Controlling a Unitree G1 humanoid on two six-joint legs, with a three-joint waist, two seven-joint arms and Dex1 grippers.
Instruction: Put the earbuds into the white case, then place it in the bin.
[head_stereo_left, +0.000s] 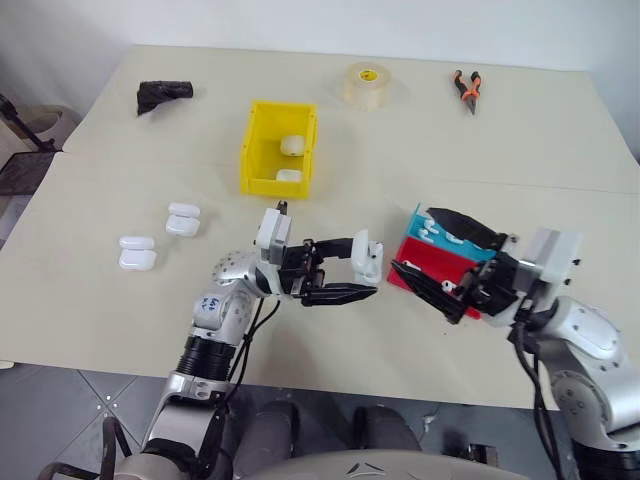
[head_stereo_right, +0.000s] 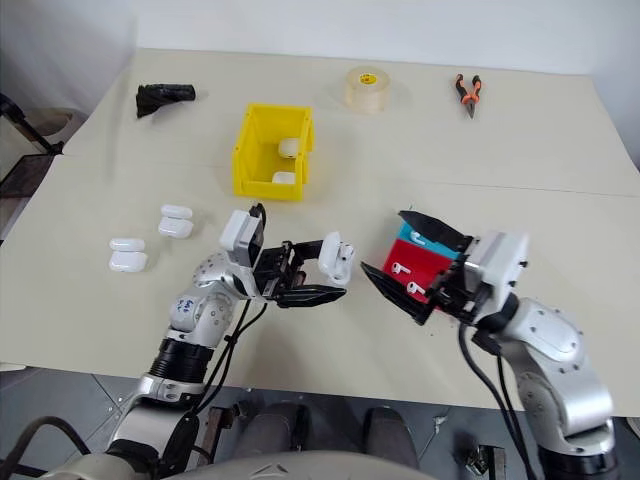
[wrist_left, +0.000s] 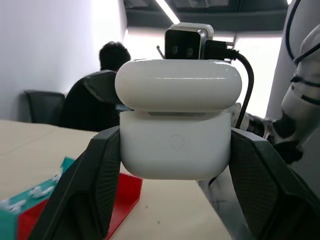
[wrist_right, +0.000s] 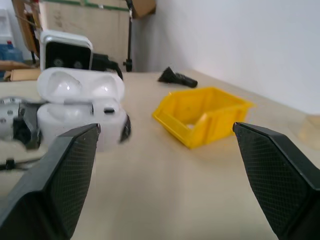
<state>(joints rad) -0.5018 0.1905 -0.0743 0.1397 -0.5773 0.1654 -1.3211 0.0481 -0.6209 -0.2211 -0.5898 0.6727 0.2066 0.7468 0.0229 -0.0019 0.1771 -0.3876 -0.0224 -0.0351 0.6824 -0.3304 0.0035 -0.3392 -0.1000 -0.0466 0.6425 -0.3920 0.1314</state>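
Left wrist view: the left pincer (head_stereo_left: 366, 272) clamps the small glossy white rounded plastic case (wrist_left: 176, 150) by its lower body, lid ajar above the fingers (wrist_left: 95, 180). It looks light, rigid and slippery, so flat side walls are probably the safest hold. Right pincer (wrist_right: 162, 150) stands wide, empty, beside it; bright yellow open-top plastic bin (head_stereo_left: 278, 148) lies beyond.
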